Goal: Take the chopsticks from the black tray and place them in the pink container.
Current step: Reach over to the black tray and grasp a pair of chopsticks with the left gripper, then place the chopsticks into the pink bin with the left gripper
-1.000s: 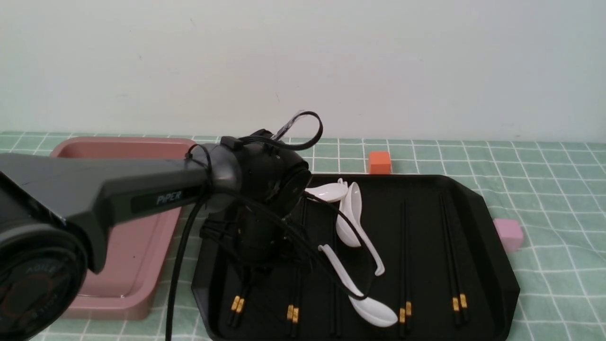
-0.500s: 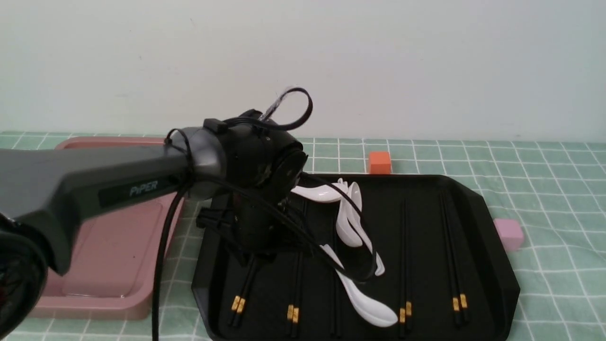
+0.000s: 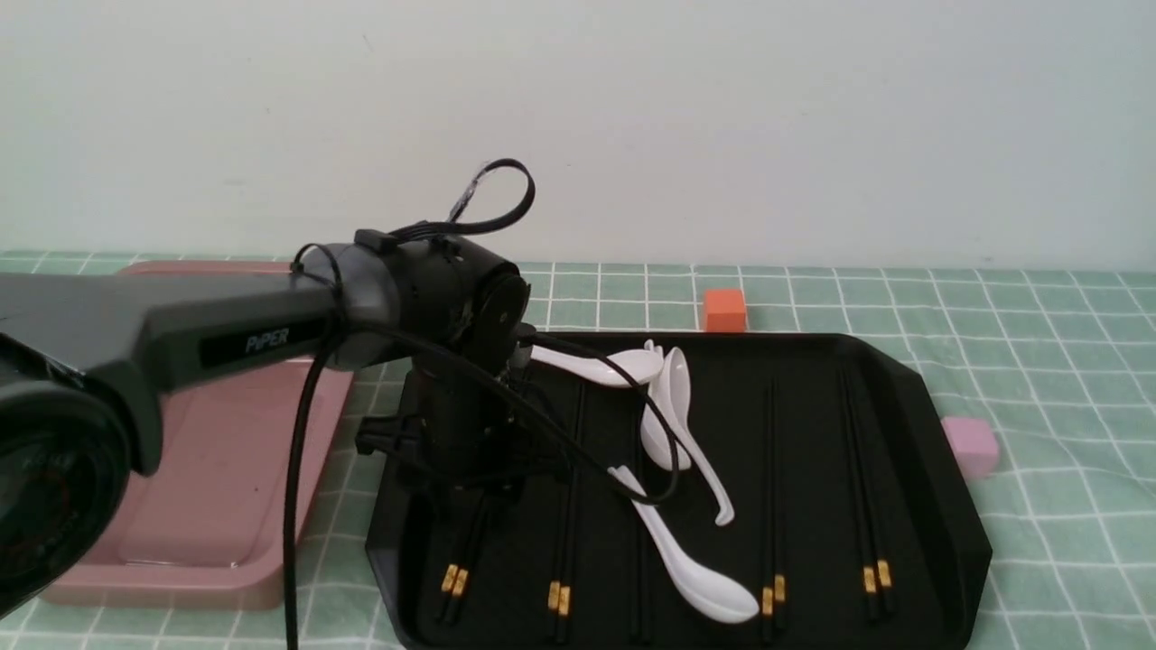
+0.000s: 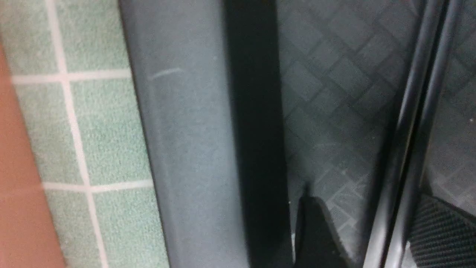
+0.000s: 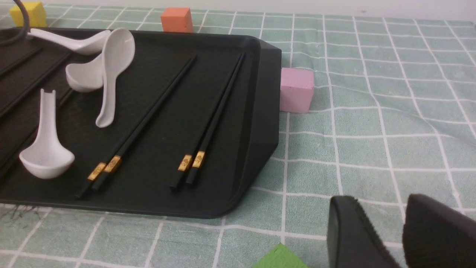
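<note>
1. A green cloth [image 3: 1066,361] checked with white lines covers the table, and a plain pale wall [image 3: 722,126] stands behind it.
2. Loose on the cloth I see an orange cube [image 3: 724,309] just behind the tray [image 3: 808,451] and a pale pink cube [image 3: 971,444] just beside its right side. My right wrist camera also shows a yellow cube [image 5: 28,13] and the corner of a green block [image 5: 279,257].
3. My left claw [image 3: 479,492] points down over the left part of the tray, above the leftmost pair of chopsticks [image 3: 452,580]. In its wrist camera the fingers [image 4: 316,230] stand apart, and that pair [image 4: 411,130] runs between them. The pair sits close against one finger, with tray floor showing before the other. The claw is spread around the pair, not clamped on it.
4. My right claw [image 5: 386,208] sits low over the cloth off the tray's near right corner, well apart from any chopsticks. Its fingers are slightly parted, with a narrow strip of cloth showing between them.
5. The tray holds four pairs of chopsticks whose gold bands point toward me, lying lengthwise and spaced across it. Four white spoons [image 3: 695,569] lie in the middle.
6. The pink bin [image 3: 226,268] sits just left of the tray, partly hidden behind my left arm. What I see of its floor is plain pink plastic.
</note>
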Robot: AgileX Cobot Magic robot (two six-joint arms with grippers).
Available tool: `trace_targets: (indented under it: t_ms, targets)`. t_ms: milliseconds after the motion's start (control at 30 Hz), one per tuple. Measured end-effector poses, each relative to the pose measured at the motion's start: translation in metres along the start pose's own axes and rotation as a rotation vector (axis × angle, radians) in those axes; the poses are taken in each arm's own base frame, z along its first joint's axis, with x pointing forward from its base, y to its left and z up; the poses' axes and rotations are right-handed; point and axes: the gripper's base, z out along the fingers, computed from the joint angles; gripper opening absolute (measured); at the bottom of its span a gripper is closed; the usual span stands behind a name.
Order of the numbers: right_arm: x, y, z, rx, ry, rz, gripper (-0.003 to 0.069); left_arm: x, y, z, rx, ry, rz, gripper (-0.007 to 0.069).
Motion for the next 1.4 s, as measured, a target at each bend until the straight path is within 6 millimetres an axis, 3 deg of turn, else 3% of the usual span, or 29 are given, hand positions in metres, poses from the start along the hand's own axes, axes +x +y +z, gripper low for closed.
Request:
trace_targets:
  t_ms: [167,400,633,733,833,900,967,1100,1133,1200,1267,1400]
  targets:
    - [0.0,0.0,0.0,0.0,0.0,0.0,0.0239,-0.001,-0.001,0.001,0.005,0.005,0.007,0.0317]
    - [0.0,0.0,0.0,0.0,0.0,0.0,0.0239,-0.001,-0.004,0.0,0.035,0.008,-0.014,0.0102]
    - [0.0,0.0,0.0,0.0,0.0,0.0,0.0239,0.001,-0.009,-0.016,0.117,0.018,-0.074,0.0106]
    - [0.0,0.0,0.0,0.0,0.0,0.0,0.0239,0.001,-0.007,-0.053,0.152,-0.019,-0.084,0.0106]
    - [0.0,0.0,0.0,0.0,0.0,0.0,0.0239,0.004,0.004,-0.108,0.174,-0.056,-0.091,0.0106]
    - [0.0,0.0,0.0,0.0,0.0,0.0,0.0239,0.005,0.01,-0.127,0.185,-0.077,-0.101,0.0106]
    - [0.0,0.0,0.0,0.0,0.0,0.0,0.0239,0.007,0.032,-0.162,0.189,-0.124,-0.136,0.0106]
    - [0.0,0.0,0.0,0.0,0.0,0.0,0.0239,0.006,0.089,-0.191,0.13,-0.186,-0.222,0.0106]
    - [0.0,0.0,0.0,0.0,0.0,0.0,0.0239,0.006,0.095,-0.192,0.118,-0.192,-0.225,0.0106]
    - [0.0,0.0,0.0,0.0,0.0,0.0,0.0239,0.003,0.131,-0.194,0.076,-0.206,-0.268,0.0106]
    - [0.0,0.0,0.0,0.0,0.0,0.0,0.0239,0.003,0.152,-0.19,0.057,-0.197,-0.299,0.0106]
    - [0.0,0.0,0.0,0.0,0.0,0.0,0.0239,0.004,0.186,-0.164,0.021,-0.13,-0.363,0.0106]
